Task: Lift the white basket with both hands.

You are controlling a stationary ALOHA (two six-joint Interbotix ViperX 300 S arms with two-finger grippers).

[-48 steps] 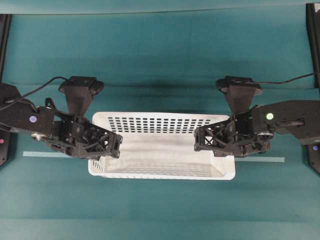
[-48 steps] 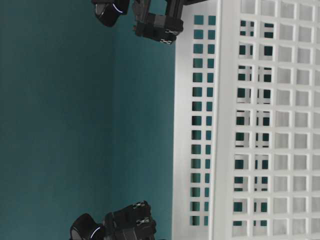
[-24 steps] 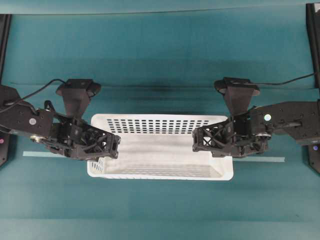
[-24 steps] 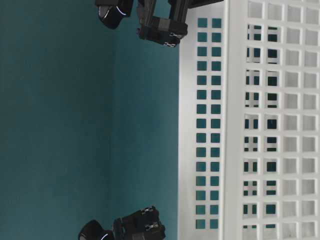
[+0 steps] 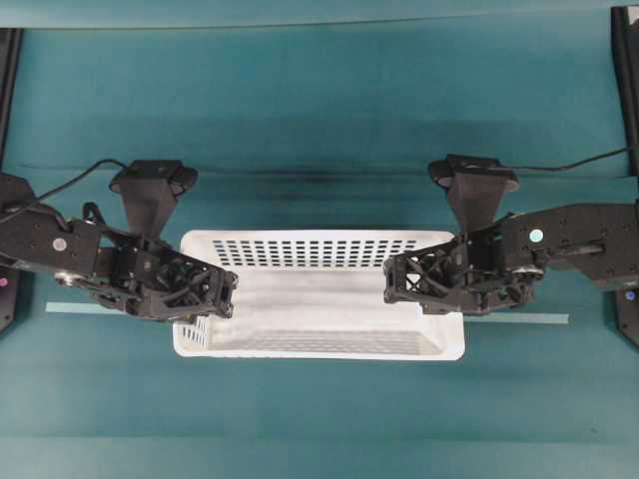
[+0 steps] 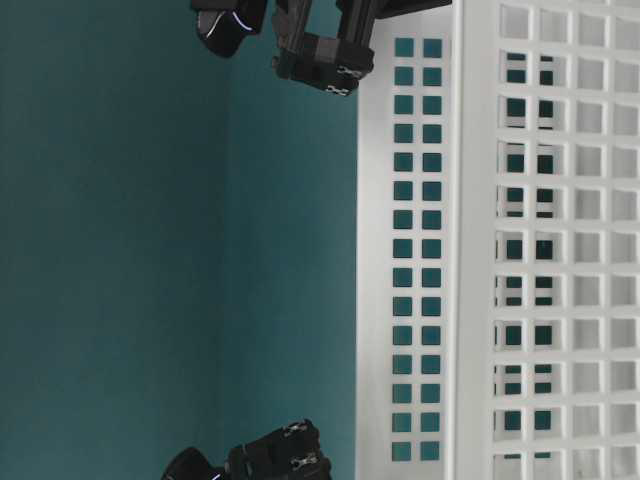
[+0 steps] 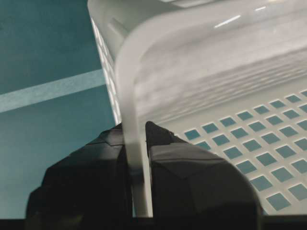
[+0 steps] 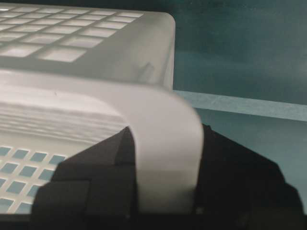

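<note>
A: Large rectangular white plastic basket (image 5: 329, 299) with slotted walls, mid-table on teal cloth surface (image 5: 319, 120), crossing a pale tape strip (image 5: 519, 318). Both short ends gripped.

B: Left black truss-like gripper (image 5: 226, 295)?

A: Clamped nearly shut on the left end rim. Wrist view: thin white rim sandwiched between both dark fingers (image 7: 192, 177), no gap visible.

B: Right black gripper (image 5: 395, 279)?

A: Closed on the right end rim too, slightly wider since the rim band there looks broader. Rim pinched between fingers (image 8: 96, 182) in wrist view.

B: Off the table yet?

A: Hard to confirm. Table-level view too close; only perforated wall (image 6: 500, 250) and gripper parts (image 6: 320, 55) visible. Probably resting on the table.

B: Advice for the lift?

A: Raise both ends together, same rate, to keep the floor level. Keep squeeze constant; thin rim likely slippery plastic. No pulling apart or pushing inward, else walls flex and a rim may pop free. Slow and straight up.
</note>
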